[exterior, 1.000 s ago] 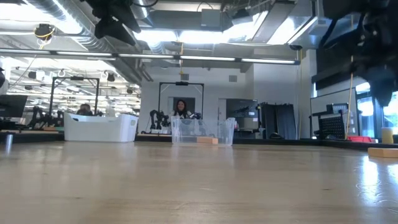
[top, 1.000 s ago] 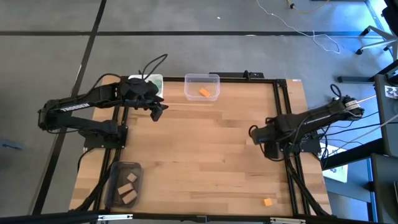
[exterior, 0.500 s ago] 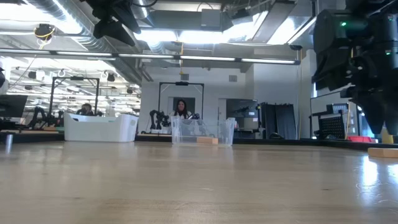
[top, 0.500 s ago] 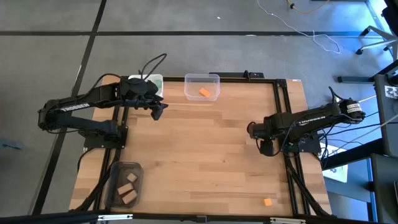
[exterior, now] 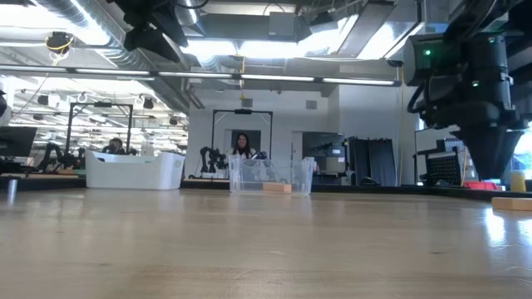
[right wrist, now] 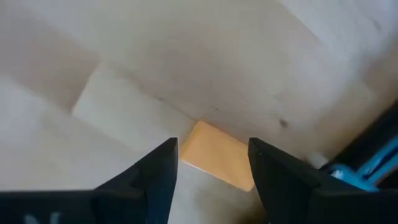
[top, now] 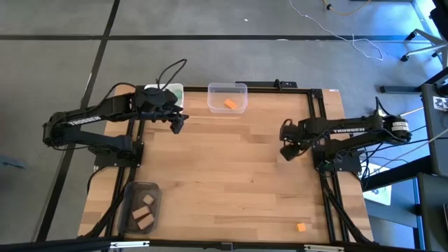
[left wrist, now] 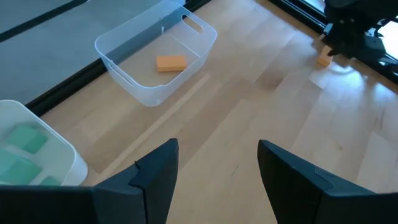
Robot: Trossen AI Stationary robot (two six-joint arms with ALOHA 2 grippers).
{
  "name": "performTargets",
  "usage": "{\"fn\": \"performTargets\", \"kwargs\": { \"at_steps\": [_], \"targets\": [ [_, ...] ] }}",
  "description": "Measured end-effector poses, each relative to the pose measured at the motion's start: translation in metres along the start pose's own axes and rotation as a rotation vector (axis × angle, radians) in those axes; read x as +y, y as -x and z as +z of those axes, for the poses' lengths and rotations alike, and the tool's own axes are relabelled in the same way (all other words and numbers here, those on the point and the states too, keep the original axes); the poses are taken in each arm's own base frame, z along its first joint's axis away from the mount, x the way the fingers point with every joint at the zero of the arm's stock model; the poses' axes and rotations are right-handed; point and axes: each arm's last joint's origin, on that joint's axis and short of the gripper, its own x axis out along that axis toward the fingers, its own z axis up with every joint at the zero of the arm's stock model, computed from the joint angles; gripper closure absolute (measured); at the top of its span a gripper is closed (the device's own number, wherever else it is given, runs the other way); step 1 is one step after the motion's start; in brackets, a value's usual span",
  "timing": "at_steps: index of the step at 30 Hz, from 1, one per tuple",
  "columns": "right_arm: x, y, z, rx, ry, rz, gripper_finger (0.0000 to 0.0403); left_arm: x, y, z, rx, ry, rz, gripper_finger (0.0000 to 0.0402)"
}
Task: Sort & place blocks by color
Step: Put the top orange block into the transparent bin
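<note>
The right gripper hangs over a small orange wooden block at the tabletop's right edge, fingers spread to straddle it, while the left gripper waits partly open beside the clear plastic bin.

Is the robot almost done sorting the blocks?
Nearly. Green blocks lie in the white bin, an orange block in the clear bin, tan blocks in the grey bin. Nothing is held: the right gripper hangs open over a second orange block. That one and a third orange block, lying loose, remain. The left gripper waits, open.
</note>
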Motion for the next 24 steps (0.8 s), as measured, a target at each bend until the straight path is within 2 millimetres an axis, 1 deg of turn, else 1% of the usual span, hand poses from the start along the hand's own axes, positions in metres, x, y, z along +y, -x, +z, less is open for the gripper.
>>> {"fn": "performTargets", "kwargs": {
  "at_steps": [5, 7, 14, 18, 21, 24],
  "targets": [
    [-0.002, 0.0, 0.002, 0.013, -0.281, 0.009, 0.0205, 0.0, 0.0, 0.0, 0.0, 0.0, 0.0, 0.0191],
    [-0.001, 0.0, 0.001, 0.04, -0.345, 0.027, 0.0205, 0.0, 0.0, 0.0, 0.0, 0.0, 0.0, 0.0191],
    [0.0, -0.002, -0.001, 0.073, -0.489, 0.044, 0.0205, 0.0, 0.0, 0.0, 0.0, 0.0, 0.0, 0.0191],
    [-0.001, -0.014, -0.005, 0.127, -0.558, 0.076, 0.0205, 0.0, 0.0, 0.0, 0.0, 0.0, 0.0, 0.0191],
    [-0.002, -0.027, -0.008, 0.121, -0.558, 0.095, 0.0205, 0.0, 0.0, 0.0, 0.0, -0.001, 0.0, 0.0191],
    [-0.002, -0.034, -0.009, 0.11, -0.556, 0.137, 0.0205, 0.0, 0.0, 0.0, 0.0, -0.001, 0.0, 0.0191]
  ]
}}
